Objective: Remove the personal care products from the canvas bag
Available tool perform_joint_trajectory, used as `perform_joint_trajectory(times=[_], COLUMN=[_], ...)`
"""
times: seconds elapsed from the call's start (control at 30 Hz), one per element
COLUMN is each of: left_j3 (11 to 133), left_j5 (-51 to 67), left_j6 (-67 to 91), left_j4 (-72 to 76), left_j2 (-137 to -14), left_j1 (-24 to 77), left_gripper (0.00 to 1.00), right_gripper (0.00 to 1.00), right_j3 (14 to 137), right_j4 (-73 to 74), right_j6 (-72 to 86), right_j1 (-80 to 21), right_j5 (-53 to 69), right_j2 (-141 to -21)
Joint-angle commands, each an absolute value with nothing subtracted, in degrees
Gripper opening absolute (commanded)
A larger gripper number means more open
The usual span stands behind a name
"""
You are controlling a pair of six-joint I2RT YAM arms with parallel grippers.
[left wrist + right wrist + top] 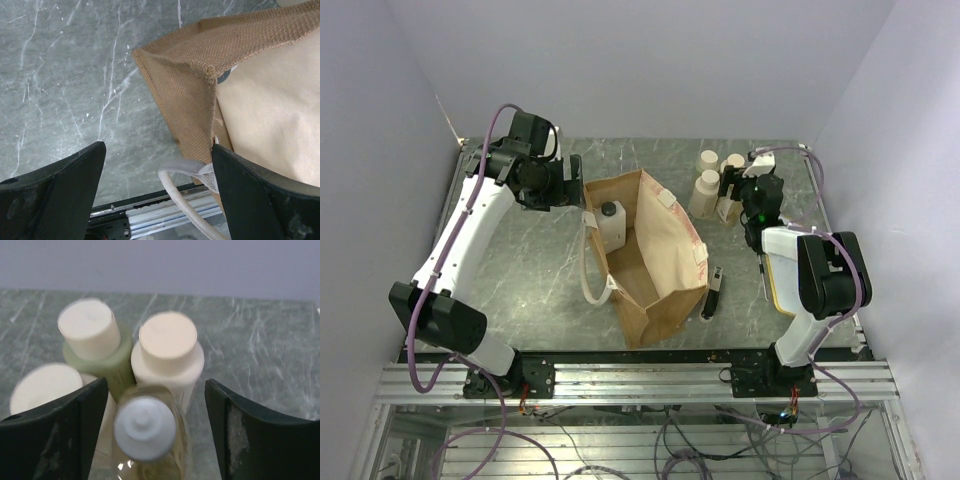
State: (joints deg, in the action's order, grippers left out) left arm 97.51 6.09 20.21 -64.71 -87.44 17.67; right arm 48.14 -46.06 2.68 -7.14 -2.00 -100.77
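Note:
The tan canvas bag point(655, 260) stands open mid-table; its corner and cream handle point(186, 192) fill the left wrist view. A translucent white bottle with a black cap point(612, 225) stands inside it near the left rim. My left gripper point(577, 190) is open and empty beside that rim point(157, 150). Three cream bottles point(706, 190) stand grouped right of the bag. My right gripper point(728, 190) is open, and a small clear bottle with a white cap point(145, 427) stands between its fingers point(156, 385). The fingers do not touch it. The cream bottles point(167, 352) are just behind.
A thick black-and-grey object lies on the grey marble tabletop point(530, 280) by the bag's right side. Walls close in the back and both sides. A metal rail point(640, 380) runs along the near edge.

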Motion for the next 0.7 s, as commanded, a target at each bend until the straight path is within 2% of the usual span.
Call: perform_joint_trajectory(times=[0.0,0.4,0.67], left_j3=[97.98,86.63,77.94], left_j5=[6.02,13.99,22.22], left_j6=[21.43,28.86,37.58], left_j4=[-65.05,-63.30,-56.62], left_j2=[-85.27,-73.39,-66.83], left_j1=[17.05,17.05,17.05], left_gripper=[0.98,0.98,0.98], right_gripper=[0.79,0.84,0.85], right_j3=[50.80,49.70,50.28], right_j4=[-48.61,-26.58,-4.01], right_j6=[2.13,7.28,12.24], right_j1=[-6.88,-7.04,-7.70], right_j5=[-2.30,-2.79,5.72], right_j2=[-97.17,-78.82,-63.64])
